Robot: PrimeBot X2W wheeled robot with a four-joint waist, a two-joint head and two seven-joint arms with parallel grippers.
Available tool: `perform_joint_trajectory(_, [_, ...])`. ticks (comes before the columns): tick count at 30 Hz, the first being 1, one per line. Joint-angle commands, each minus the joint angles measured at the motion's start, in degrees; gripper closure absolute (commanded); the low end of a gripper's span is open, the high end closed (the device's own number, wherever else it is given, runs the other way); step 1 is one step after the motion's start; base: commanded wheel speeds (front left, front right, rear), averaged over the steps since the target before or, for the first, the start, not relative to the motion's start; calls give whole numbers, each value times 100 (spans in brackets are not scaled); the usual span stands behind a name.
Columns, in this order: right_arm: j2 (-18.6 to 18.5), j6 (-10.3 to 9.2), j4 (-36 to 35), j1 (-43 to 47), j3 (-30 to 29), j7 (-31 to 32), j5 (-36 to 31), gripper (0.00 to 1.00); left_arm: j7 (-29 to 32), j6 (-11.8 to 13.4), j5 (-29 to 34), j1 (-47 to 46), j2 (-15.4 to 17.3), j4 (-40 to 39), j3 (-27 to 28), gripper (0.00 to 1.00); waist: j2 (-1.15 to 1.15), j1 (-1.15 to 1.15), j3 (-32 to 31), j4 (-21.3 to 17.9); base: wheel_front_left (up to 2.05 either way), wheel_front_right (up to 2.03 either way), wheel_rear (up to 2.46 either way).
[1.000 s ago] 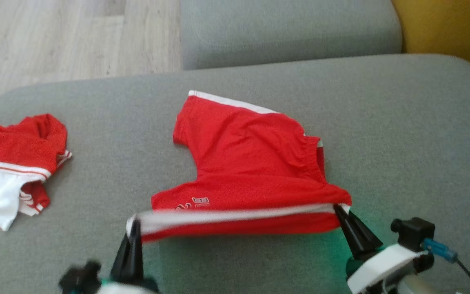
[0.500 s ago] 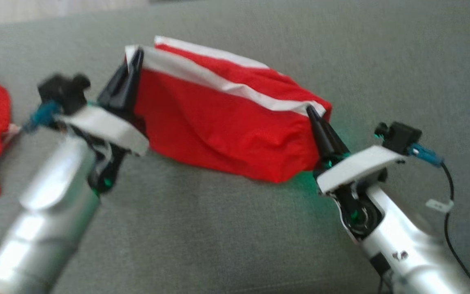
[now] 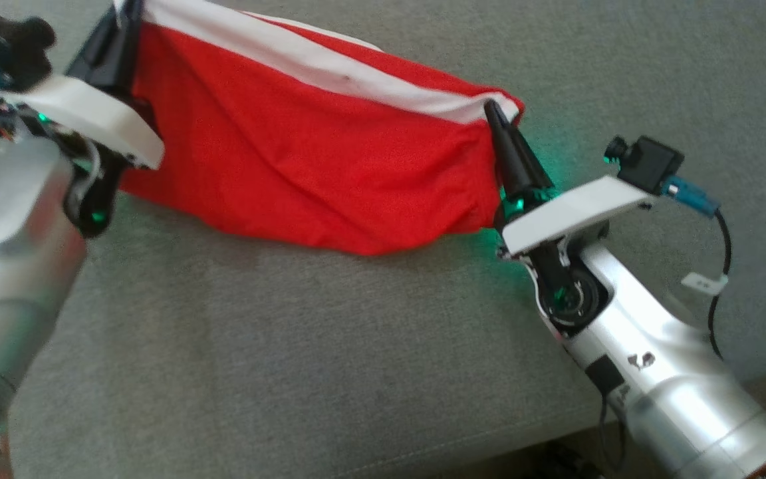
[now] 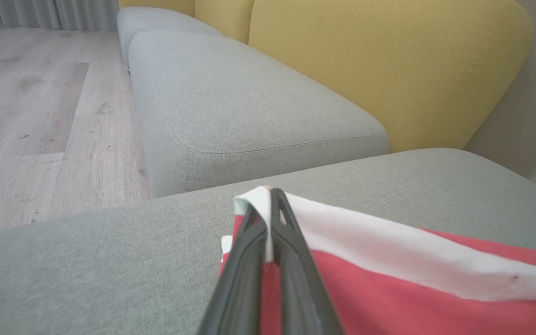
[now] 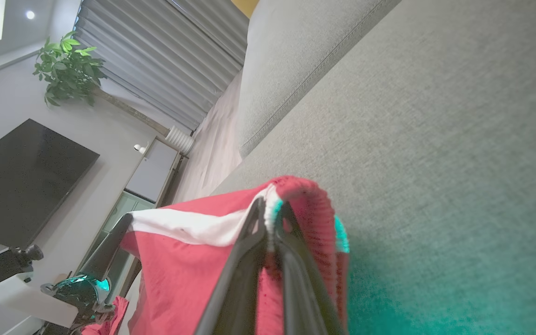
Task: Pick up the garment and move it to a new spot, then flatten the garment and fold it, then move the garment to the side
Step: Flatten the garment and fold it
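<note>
The garment [image 3: 310,153] is a red pair of shorts with a white side stripe, held up off the grey sofa cushion [image 3: 290,346] and stretched between both grippers. My left gripper [image 3: 129,8] is shut on its white-striped corner at the upper left; the left wrist view shows the fingers pinching that garment corner [image 4: 261,204]. My right gripper [image 3: 493,110] is shut on the opposite corner at the right, and in the right wrist view the garment [image 5: 189,260] hangs from its closed fingers. The cloth's lower edge sags onto the cushion.
A second grey cushion [image 4: 249,102] and yellow backrest [image 4: 379,60] lie beyond. Wooden floor [image 4: 40,116] is to the left. The cushion's front edge [image 3: 489,446] runs near the bottom right. In the right wrist view the left gripper [image 5: 110,242] shows too.
Both grippers have lifted the stripe edge and carried it away from me over the rest of the garment. The camera has tilted down, so the other red garment has left the picture.
</note>
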Motion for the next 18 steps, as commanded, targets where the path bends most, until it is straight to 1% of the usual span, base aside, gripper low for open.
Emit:
perform_joint_trajectory(1, [84, -3, -120, -115, 52, -94, -13, 100, -104, 10, -40, -437, 275, 25, 117, 100, 0, -1, 112, -123, 0, 0, 0])
perform_joint_trajectory(5, [191, -3, -97, -227, 18, -115, -52, 100, -181, 10, -91, -656, 242, 469, -44, 100, 0, -1, 139, -195, 0, 0, 0])
perform_joint_trajectory(9, [264, -3, -43, -205, 45, -118, -182, 100, -226, 10, -182, -704, 143, 829, -175, 100, 0, -1, 121, -237, 0, 0, 0])
perform_joint_trajectory(10, [271, -3, -26, -198, 40, -119, -231, 100, -239, 10, -192, -703, 123, 890, -209, 98, 0, -1, 110, -241, 0, 0, 0])
perform_joint_trajectory(11, [275, -3, -6, -188, 33, -119, -292, 98, -254, 10, -195, -703, 104, 931, -247, 71, 0, -1, 100, -241, 0, 0, 0])
perform_joint_trajectory(12, [277, -3, 13, -179, 5, -119, -360, 58, -268, 10, -192, -711, 84, 949, -289, 43, 0, -1, 94, -234, 0, 0, 0])
perform_joint_trajectory(13, [279, -3, 24, -166, -51, -119, -435, 0, -281, 10, -189, -719, 61, 954, -321, 0, 0, -1, 89, -219, 0, 0, 0])
perform_joint_trajectory(18, [280, -3, 104, 0, -156, -120, -792, 0, -318, 10, -278, -549, 4, 913, -273, 0, 0, -1, -25, -131, 0, 0, 0])
